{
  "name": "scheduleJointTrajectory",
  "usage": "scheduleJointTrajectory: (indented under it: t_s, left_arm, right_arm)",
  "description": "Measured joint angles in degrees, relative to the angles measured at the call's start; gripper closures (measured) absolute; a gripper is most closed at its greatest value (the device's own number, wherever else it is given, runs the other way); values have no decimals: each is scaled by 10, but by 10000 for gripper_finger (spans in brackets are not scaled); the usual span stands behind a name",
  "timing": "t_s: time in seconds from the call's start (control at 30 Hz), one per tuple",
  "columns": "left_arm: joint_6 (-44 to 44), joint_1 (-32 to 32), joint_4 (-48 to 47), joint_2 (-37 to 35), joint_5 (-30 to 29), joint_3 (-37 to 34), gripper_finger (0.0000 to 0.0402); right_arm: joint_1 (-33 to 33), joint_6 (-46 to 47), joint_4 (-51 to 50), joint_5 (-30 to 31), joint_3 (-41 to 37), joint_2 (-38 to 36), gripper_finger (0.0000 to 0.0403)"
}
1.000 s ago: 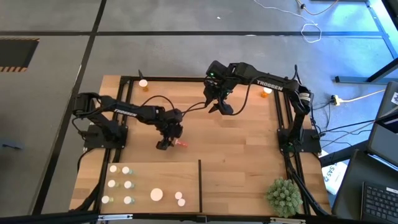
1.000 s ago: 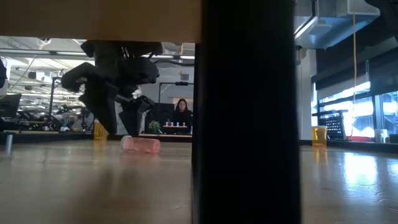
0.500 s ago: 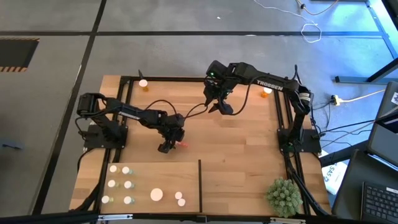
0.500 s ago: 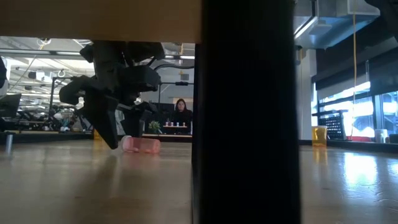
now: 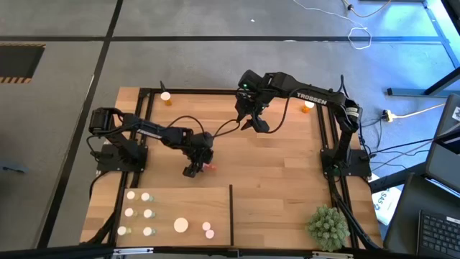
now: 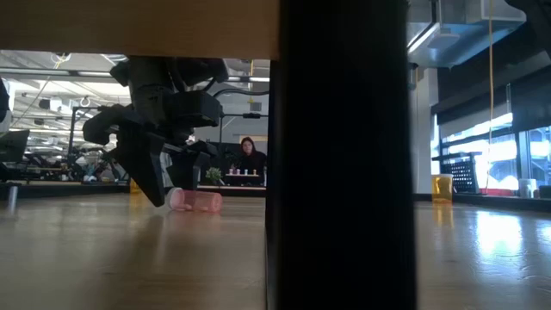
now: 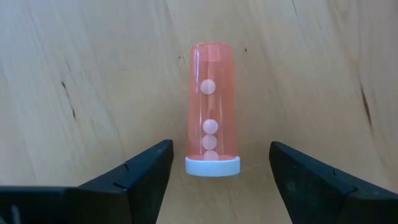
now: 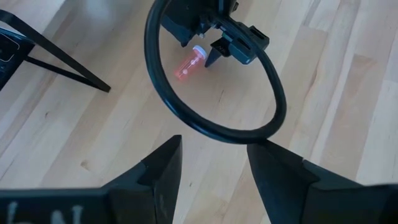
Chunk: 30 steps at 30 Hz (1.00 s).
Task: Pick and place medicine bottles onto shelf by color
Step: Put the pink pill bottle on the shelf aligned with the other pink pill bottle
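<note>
Jaws on the left gripper stand wide apart, one finger each side of the white cap, touching nothing yet; nothing held. Right gripper hangs over the far middle of the table with its fingers parted and empty, waiting.

Target is a pinkish-red medicine bottle lying on its side on the planked tabletop, just off the near end of the left arm, between the arms and the shelf. Clear pinkish-red body, round, smooth, a few pale pills visible inside, cap end toward the fingers.

Risks, my read: the bottle is a cylinder on its side, so a finger landing first on one side would likely roll it away. Closing on the cap rim only would give a shallow grip and it could tip or slip out on lift. Coming down too low could scrape fingertips on the wood.

Shelf already carries several white-capped bottles left of the dark divider; two orange ones stand at the table's far edge.
</note>
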Motion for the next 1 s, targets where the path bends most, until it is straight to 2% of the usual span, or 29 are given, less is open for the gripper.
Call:
scheduleJointTrajectory:
  t_s: [0.13,0.47,0.83,1.0]
  left_arm:
    - [-2,-6,0,0,-14,0,150]
    - [-17,-6,-3,1,-18,0,221]
    - [-36,-8,-18,0,-1,0,293]
    - [-54,-8,-30,-3,3,0,308]
  right_arm:
    - [0,0,0,-1,0,0,218]
    - [0,0,0,-1,0,0,218]
    - [0,0,0,0,0,0,218]
    - [0,0,0,-1,0,0,218]
